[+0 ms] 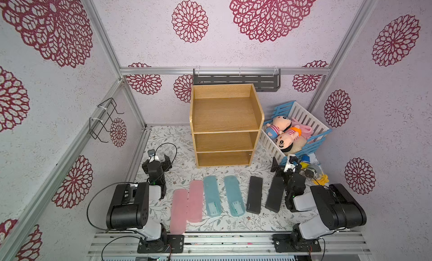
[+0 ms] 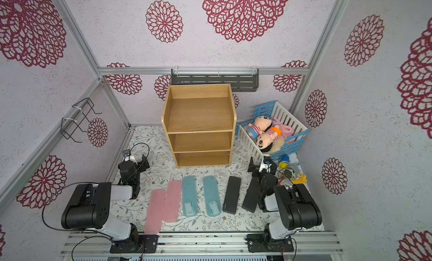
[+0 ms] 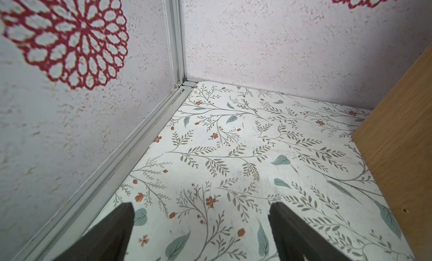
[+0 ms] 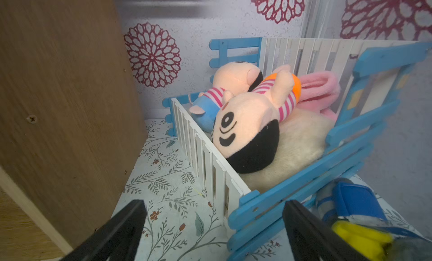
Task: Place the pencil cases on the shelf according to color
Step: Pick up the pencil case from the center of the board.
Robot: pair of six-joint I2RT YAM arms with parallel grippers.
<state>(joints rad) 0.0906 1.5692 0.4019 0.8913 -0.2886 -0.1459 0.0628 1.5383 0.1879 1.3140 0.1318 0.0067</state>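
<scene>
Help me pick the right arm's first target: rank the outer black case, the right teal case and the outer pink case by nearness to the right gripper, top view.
From the right gripper, in a top view:
1. outer black case, right end.
2. right teal case, mid-row.
3. outer pink case, far left end.

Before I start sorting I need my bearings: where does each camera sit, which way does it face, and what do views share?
Top views: high behind the robot, looking down and forward over the pencil cases, the shelf, left gripper and right gripper.
Left wrist: low, facing the table's far left corner; open left fingers show.
Right wrist: low, facing the crate of plush dolls; open right fingers show.
Shared: both wrist views catch a shelf side.
</scene>
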